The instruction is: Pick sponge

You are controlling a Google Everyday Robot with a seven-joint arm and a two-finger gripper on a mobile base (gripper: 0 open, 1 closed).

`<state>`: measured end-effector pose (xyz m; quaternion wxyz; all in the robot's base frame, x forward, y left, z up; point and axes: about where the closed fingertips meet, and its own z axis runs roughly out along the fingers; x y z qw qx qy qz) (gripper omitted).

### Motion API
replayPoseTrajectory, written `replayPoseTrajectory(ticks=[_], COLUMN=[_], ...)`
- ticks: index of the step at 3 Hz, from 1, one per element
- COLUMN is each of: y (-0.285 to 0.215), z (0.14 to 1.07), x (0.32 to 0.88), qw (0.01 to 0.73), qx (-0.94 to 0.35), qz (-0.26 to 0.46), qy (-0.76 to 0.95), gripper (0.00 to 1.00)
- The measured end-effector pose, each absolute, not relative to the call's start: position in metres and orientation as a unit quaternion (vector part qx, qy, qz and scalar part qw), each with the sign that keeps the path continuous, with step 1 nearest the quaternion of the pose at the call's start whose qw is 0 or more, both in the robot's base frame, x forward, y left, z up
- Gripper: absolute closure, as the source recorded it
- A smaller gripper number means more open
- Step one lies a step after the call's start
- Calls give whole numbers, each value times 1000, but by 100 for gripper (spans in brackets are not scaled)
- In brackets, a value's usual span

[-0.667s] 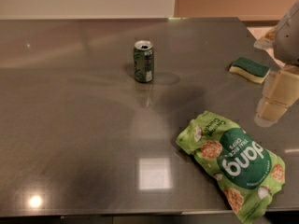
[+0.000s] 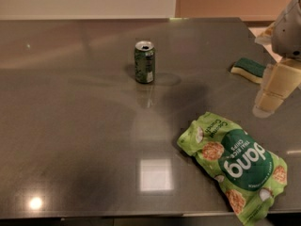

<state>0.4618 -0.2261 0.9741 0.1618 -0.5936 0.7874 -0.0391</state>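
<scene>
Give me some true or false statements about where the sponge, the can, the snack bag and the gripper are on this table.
1. The sponge lies flat near the far right of the table. True.
2. The can lies on its side. False: it stands upright.
3. The gripper has the sponge lifted. False: the sponge rests on the table, with the gripper beside it at the right edge of the view.
4. The snack bag lies nearer the camera than the sponge. True.

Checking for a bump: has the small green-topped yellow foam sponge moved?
No; the sponge keeps its spot relative to the green soda can. The gripper hovers just beside it.
</scene>
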Motion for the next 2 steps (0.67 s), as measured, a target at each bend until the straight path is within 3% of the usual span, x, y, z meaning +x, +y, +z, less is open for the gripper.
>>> replayPoseTrajectory(ticks=[2], y=[-264], z=[965], x=[536], qw=[179], qx=[-557], qz=[-34], qy=[810], gripper=[0])
